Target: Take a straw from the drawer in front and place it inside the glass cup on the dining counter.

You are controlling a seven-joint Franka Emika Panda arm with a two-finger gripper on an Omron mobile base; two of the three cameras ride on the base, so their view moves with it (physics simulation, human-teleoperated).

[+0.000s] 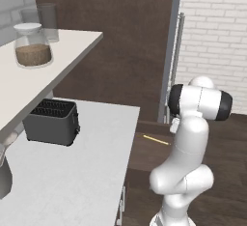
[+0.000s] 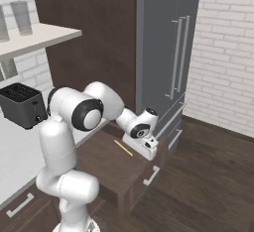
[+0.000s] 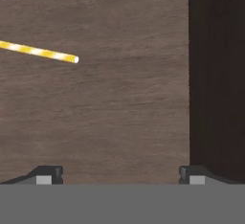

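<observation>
Two fingertips (image 3: 44,175) are showing at the bottom of the hand view, standing wide apart w/ nothing between them; the gripper (image 3: 120,176) is hanging open over bare drawer floor. In the right base view the gripper (image 2: 150,145) is sitting over the right side of the open drawer (image 2: 106,164), wrist bent down toward it.

Just beyond the fingers, the drawer's dark wood floor is running up the hand view, w/ a darker side wall along the right edge.

Farther out & off to the left, the straw (image 3: 39,52) is lying flat on the floor, only its near end in frame, yellow w/ pale bands. It is apart from both fingers, not between them. In the right base view the straw (image 2: 123,147) is lying just left of the gripper; in the left base view the straw (image 1: 156,139) is resting flat, just left of the arm.

Long axis: running roughly across the hand view, tilting slightly, so approx parallel to the line joining the fingertips. Judgement: the hand is needing a shift left toward the straw plus approx a quarter turn of the wrist, so the fingers are straddling it crosswise before closing.
</observation>
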